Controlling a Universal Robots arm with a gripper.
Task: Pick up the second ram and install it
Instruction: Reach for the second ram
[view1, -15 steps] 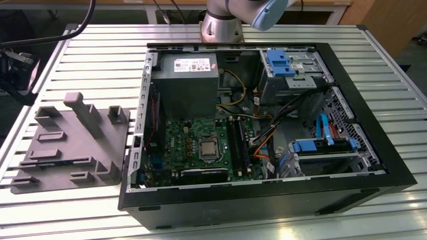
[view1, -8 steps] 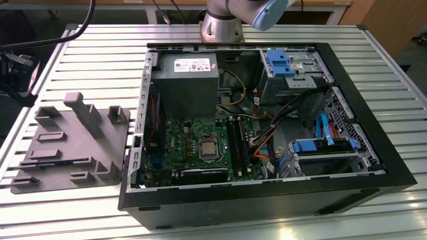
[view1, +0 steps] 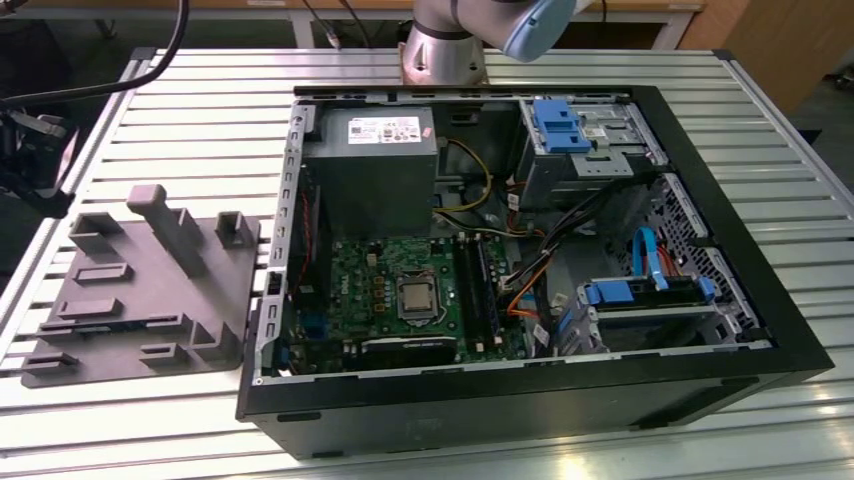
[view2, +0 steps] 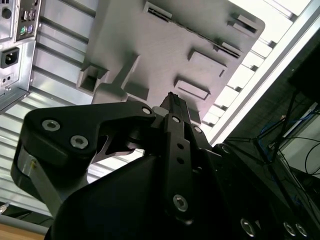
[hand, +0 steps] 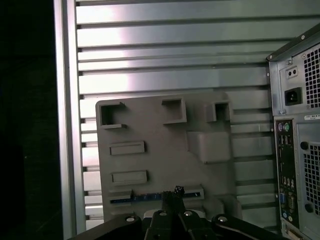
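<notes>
Second ram (hand: 145, 197) seemingly edge-on in grey tray (hand: 165, 145) slot on slatted metal table (hand: 175, 75); jaws closed above, empty.

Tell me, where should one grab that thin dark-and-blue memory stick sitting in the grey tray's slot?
Pinch the slim dark-and-blue memory stick by its exposed long upper edge, near mid-length, across its two flat faces. Come from straight above: it sits edge-up in a slot of the grey moulded plastic tray, so the slot walls likely cover everything lower.
</notes>
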